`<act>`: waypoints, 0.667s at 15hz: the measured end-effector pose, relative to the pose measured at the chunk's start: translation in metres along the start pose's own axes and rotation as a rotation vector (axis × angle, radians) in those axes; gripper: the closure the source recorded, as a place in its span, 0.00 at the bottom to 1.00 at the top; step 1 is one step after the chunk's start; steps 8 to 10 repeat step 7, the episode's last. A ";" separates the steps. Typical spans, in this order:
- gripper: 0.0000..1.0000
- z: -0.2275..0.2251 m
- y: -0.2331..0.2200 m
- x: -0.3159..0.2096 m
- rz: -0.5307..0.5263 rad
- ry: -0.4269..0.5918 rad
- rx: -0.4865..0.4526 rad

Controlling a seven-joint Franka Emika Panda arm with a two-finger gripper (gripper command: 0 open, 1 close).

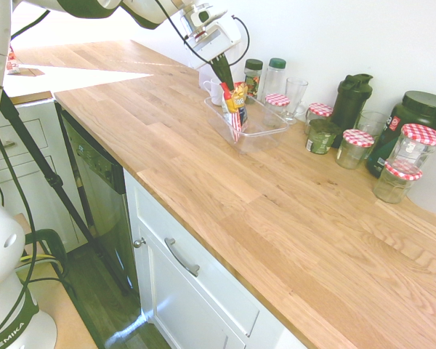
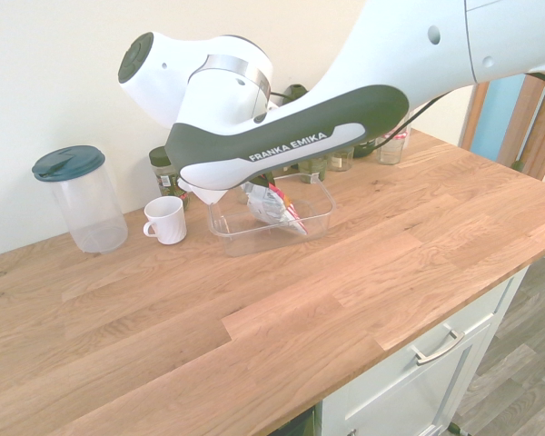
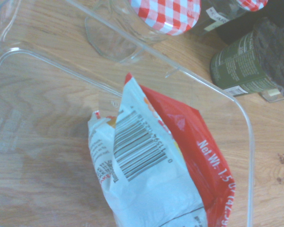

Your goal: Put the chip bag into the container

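One bag: chip bag (image 1: 235, 103) hung upright inside the container (image 1: 270, 131), ready for release.
Pincer (image 1: 225, 78): clamped on the bag's top.

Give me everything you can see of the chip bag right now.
The chip bag is a small crinkly foil pack, red and yellow, with a white back panel bearing a barcode and net-weight print in the wrist view. It hangs upright from the gripper, which pinches its top end, and its lower end dips inside the clear container. Whether it touches the container floor is unclear.
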State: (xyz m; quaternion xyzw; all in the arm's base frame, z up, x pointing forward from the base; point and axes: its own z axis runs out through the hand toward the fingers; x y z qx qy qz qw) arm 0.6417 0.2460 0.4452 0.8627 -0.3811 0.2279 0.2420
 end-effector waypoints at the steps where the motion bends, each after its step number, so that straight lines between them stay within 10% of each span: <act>1: 0.00 0.001 0.000 -0.002 0.006 -0.005 -0.002; 10: 0.00 -0.023 0.014 -0.013 0.052 -0.012 0.029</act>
